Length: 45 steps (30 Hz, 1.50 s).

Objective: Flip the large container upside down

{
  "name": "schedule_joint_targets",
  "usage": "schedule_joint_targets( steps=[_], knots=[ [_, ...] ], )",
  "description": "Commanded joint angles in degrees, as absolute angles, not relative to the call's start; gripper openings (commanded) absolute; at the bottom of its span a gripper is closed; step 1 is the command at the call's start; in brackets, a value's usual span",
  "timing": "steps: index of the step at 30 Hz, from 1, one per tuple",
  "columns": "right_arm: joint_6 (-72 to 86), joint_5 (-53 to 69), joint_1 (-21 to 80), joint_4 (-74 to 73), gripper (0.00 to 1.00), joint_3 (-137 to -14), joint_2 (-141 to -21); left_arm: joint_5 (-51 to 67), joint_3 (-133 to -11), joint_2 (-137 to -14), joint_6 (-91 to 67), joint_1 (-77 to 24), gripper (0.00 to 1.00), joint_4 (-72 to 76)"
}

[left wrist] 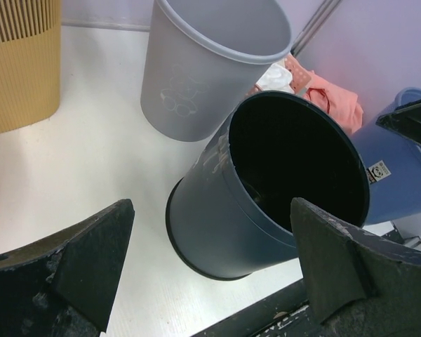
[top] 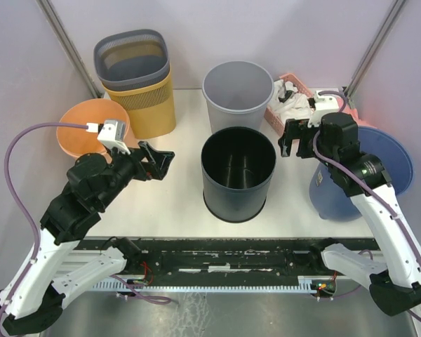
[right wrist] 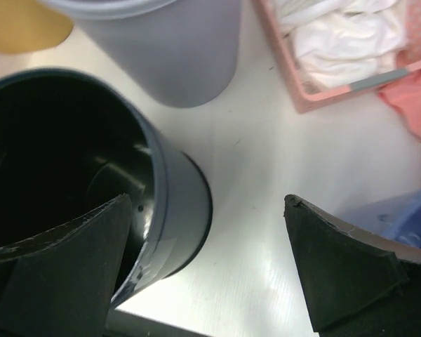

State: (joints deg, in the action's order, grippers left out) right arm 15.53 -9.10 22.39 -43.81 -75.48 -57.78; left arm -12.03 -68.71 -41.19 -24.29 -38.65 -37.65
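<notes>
While both arms hang either side of it, the black bin stands upright, mouth up, at the middle of the surface in the overhead view, and that flanking is why I take it for the large container meant. The left tool and the right tool are both spread wide, holding nothing, each just short of the rim. From the left wrist, the bin's dark wall and open mouth fill the gap between the spread fingers, with the grey bin close behind it. From the right wrist, one finger appears over the rim, the other over bare surface. To do this well, I'd say, each tool should pinch the rim on opposite sides, one finger inside, then lift the bin clear before rolling it over, keeping away from the grey bin.
</notes>
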Motion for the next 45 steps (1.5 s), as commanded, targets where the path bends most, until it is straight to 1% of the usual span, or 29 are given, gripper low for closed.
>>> schedule_joint_targets(
  steps=[1,5,8,10,16,20,23,25,27,29,32,35,36,40,43,45],
  knots=[
    [12.90,3.71,22.28,-45.01,0.99,-75.49,-59.04,-10.97,-72.13,-41.59,-21.47,-38.74,0.99,-36.15],
    [12.73,15.53,22.36,-45.35,0.99,-75.12,-60.48,-12.34,-80.70,-44.40,-18.99,-38.78,0.99,-36.04],
    [15.72,18.68,22.35,-44.54,0.99,-74.63,-61.05,-11.17,-84.04,-45.92,-18.15,-38.77,0.99,-35.56],
    [17.63,18.16,22.35,-43.78,0.99,-74.03,-60.99,-10.97,-83.74,-46.07,-18.21,-38.76,0.99,-34.78],
    [24.04,21.91,22.41,-37.47,0.99,-69.59,-60.90,-9.58,-81.83,-46.33,-18.88,-38.74,0.99,-33.88],
    [32.91,27.79,23.62,-26.60,0.99,-63.64,-60.77,-9.27,-81.70,-46.20,-18.98,-38.77,0.99,-34.03],
    [40.75,28.90,27.74,-15.23,0.99,-59.47,-62.14,-9.33,-81.93,-46.28,-19.03,-38.82,0.99,-34.07],
    [44.73,27.00,32.19,-7.84,0.99,-58.51,-64.84,-9.16,-82.23,-46.47,-19.01,-38.82,0.99,-34.14],
    [46.92,23.38,38.56,-3.55,0.99,-59.32,-68.71,-9.27,-83.15,-46.96,-18.84,-38.79,0.99,-34.96],
    [47.99,20.81,43.88,-1.57,0.99,-62.32,-73.65,-9.97,-84.51,-47.53,-18.42,-38.76,0.99,-36.16],
    [47.98,20.68,49.68,-1.53,0.99,-70.10,-81.91,-10.79,-86.21,-47.77,-18.27,-38.80,0.99,-37.72],
    [45.47,20.28,51.35,-5.82,0.99,-77.07,-85.84,-12.24,-86.65,-47.13,-18.71,-38.76,0.99,-38.45],
    [43.77,18.31,51.41,-7.99,0.99,-78.13,-85.54,-12.41,-86.78,-46.89,-18.72,-38.83,0.99,-38.87],
    [32.54,-0.20,51.77,-24.91,0.99,-82.96,-78.85,-10.54,-86.20,-46.95,-16.65,-38.80,0.99,-41.57],
    [25.67,-17.95,51.69,-33.85,0.99,-83.01,-71.19,-12.96,-84.64,-48.59,-15.43,-38.78,0.99,-43.89],
    [21.39,-33.62,51.44,-40.25,0.99,-82.69,-66.08,-11.37,-84.47,-50.30,-15.25,-38.76,0.99,-43.94]
  ],
)
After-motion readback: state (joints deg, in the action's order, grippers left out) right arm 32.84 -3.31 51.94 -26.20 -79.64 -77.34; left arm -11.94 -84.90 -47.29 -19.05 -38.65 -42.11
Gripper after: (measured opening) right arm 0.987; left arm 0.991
